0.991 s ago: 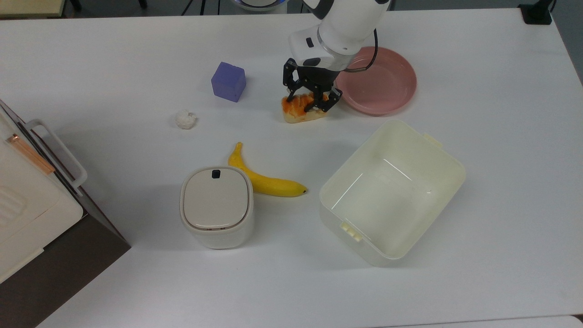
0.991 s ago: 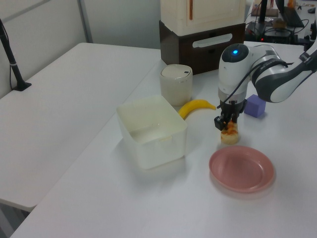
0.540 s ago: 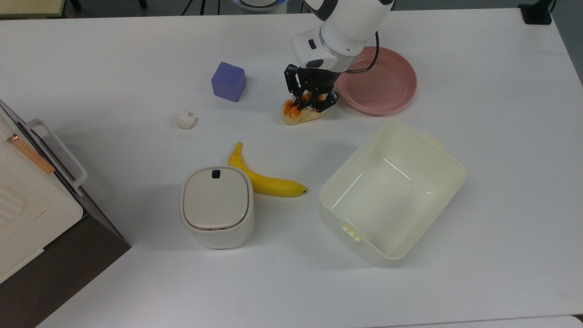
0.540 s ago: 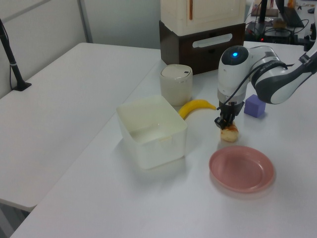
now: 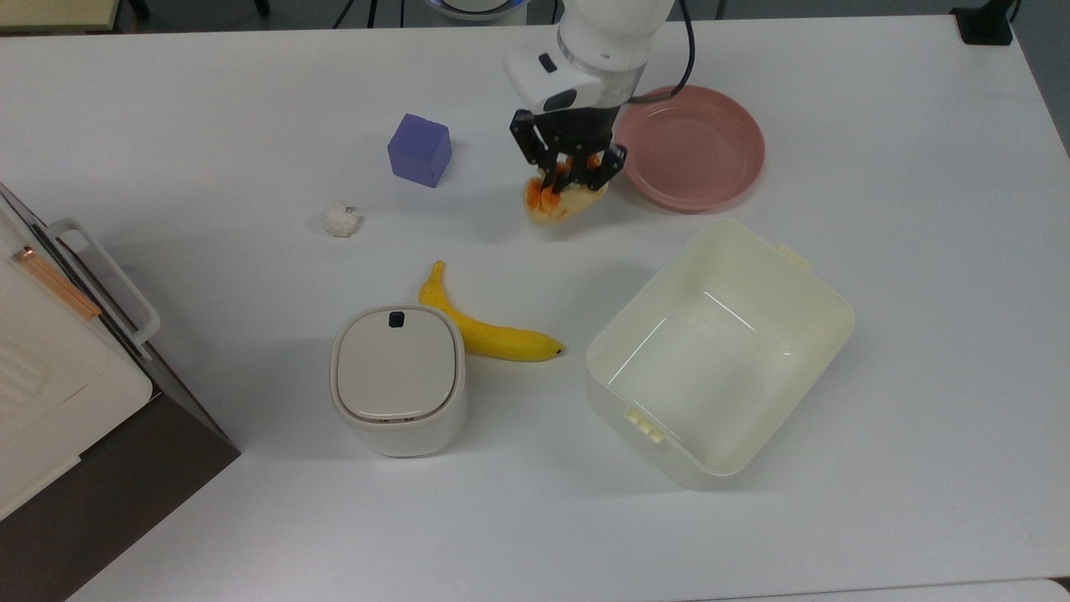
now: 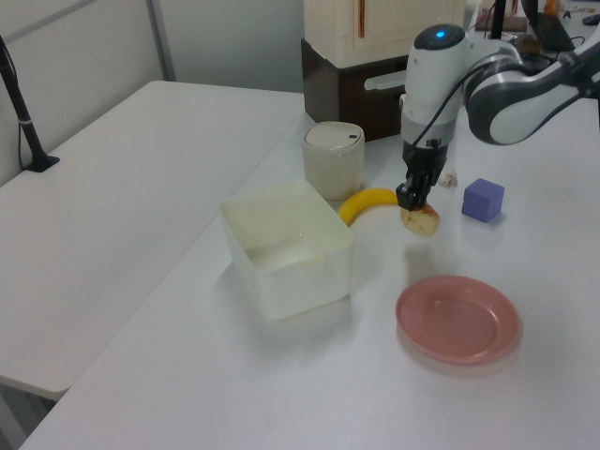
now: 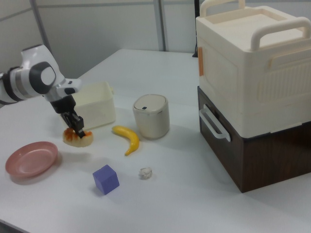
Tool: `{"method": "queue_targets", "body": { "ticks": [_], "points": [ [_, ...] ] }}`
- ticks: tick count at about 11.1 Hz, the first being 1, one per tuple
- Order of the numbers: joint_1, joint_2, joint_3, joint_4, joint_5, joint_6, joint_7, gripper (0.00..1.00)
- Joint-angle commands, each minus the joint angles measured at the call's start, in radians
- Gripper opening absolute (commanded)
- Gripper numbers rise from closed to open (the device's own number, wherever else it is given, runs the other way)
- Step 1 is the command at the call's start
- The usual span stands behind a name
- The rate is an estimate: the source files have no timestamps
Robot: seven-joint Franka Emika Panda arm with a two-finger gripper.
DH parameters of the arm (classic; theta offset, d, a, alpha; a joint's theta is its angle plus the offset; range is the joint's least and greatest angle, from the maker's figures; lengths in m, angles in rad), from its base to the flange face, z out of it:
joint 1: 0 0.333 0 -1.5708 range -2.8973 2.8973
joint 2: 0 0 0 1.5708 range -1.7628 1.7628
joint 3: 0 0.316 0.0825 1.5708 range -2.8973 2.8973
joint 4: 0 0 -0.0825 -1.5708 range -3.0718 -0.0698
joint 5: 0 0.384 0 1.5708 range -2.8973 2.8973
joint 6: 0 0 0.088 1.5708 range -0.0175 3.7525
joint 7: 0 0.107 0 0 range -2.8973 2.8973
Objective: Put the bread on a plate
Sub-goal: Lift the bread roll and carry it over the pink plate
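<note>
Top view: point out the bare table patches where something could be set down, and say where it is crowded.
Bare table runs along the top view's bottom edge below the lidded bin and cream tub, and right of the plate. Crowded: the end effector holding the bread beside the plate, and the banana wedged between bin and tub.

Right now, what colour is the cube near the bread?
Purple cube; clearest in the top view.

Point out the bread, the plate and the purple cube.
bread (image 5: 558, 205), top view, pale lower side.
plate (image 5: 698, 150), top view, bare middle.
purple cube (image 7: 106, 179), right view, front face.
</note>
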Motion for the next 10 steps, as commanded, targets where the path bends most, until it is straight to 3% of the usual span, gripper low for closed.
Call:
{"method": "queue_targets", "body": {
  "ticks": [1,4,7,8,9,10],
  "points": [
    [0.072,-0.055,0.059,0.002,0.057,-0.147,-0.068,0.00],
    [0.127,-0.047,0.153,0.000,0.057,-0.206,-0.062,0.00],
    [0.129,-0.032,0.200,-0.001,0.057,-0.211,-0.036,0.00],
    [0.129,-0.023,0.213,0.000,0.055,-0.224,-0.035,0.46],
    [0.129,-0.018,0.220,0.000,0.057,-0.231,-0.035,0.78],
    [0.129,-0.017,0.220,0.002,0.057,-0.235,-0.035,1.00]
  ]
}}
